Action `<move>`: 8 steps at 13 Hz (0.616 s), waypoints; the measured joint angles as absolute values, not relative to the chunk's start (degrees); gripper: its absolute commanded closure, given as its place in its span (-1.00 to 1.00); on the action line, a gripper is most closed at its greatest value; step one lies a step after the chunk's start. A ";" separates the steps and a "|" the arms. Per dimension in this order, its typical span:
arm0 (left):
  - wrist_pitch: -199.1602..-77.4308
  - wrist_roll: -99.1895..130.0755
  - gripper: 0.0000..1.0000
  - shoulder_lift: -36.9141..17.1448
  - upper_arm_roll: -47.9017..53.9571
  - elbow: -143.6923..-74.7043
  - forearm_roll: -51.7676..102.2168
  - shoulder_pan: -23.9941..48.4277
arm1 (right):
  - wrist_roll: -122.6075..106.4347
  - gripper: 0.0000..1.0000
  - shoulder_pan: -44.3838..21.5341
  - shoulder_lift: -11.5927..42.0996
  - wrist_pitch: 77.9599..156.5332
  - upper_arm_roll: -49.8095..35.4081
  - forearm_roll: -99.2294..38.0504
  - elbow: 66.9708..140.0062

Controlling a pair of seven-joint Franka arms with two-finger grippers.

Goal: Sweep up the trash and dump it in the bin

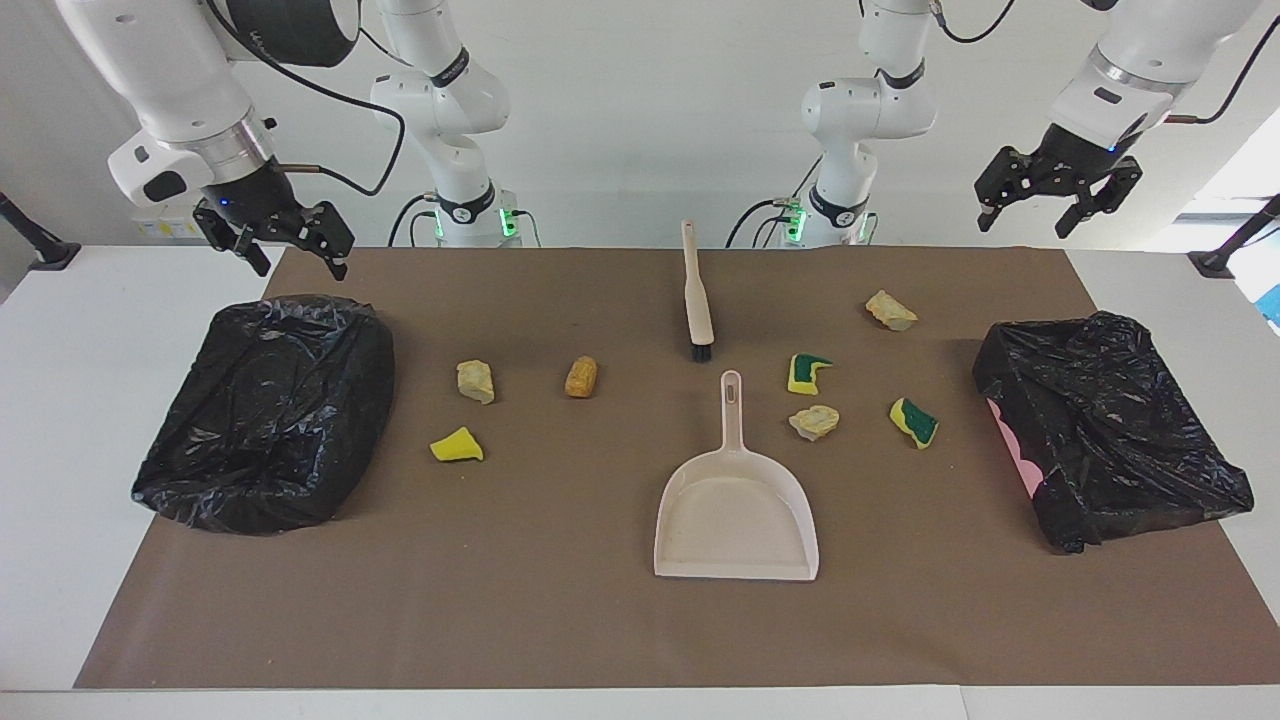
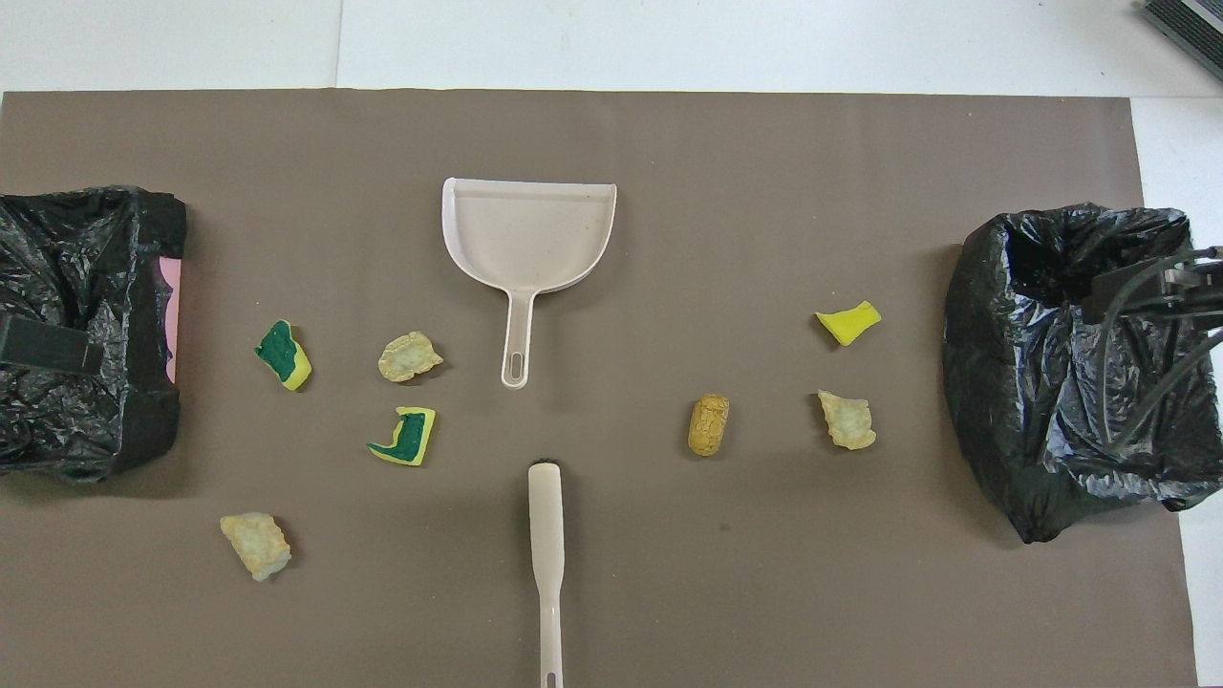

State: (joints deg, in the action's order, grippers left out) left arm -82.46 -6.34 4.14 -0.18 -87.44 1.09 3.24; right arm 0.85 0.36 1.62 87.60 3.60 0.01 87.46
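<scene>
Facing view first, biggest stuff down: white bench [image 1: 70, 420] with a brown mat [image 1: 560, 620] on it, and a black-bagged bin at each end, one at the right arm's end [image 1: 270, 410] and one at the left arm's end [image 1: 1105, 430]. Both arms wait up high. The right pincer [image 1: 285, 240] hangs over the bench edge of its bin, released, holding nothing; the left pincer [image 1: 1055, 195] is up over its own end, also released and empty.

Mid-mat, the beige dustpan [image 1: 737, 515] lies with its handle pointing toward the robots, and the brush [image 1: 697, 295] sits just nearer them, long axis running the same way, bristles toward the dustpan handle.

Trash is all on the mat: three scraps [image 1: 470, 410] toward the right arm's end, four [image 1: 850, 375] toward the left arm's end.

Key bit, I reckon: brush and pan sit dead centre between the arms, well apart from both pincers, neither clearly nearer. Nothing swept yet.
</scene>
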 measured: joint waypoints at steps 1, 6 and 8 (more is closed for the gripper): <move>-82.46 -6.31 -1.00 4.15 0.13 -87.45 1.10 3.26 | 0.85 -1.00 0.36 1.62 87.60 3.60 0.01 87.46; -83.10 -4.71 -1.00 5.40 3.97 -90.11 1.19 3.44 | 0.85 -1.00 0.36 1.62 87.51 3.62 0.01 87.47; -84.86 -1.22 -1.00 7.27 7.18 -94.48 1.64 3.51 | 0.68 -1.00 0.38 1.62 87.24 3.65 0.01 87.50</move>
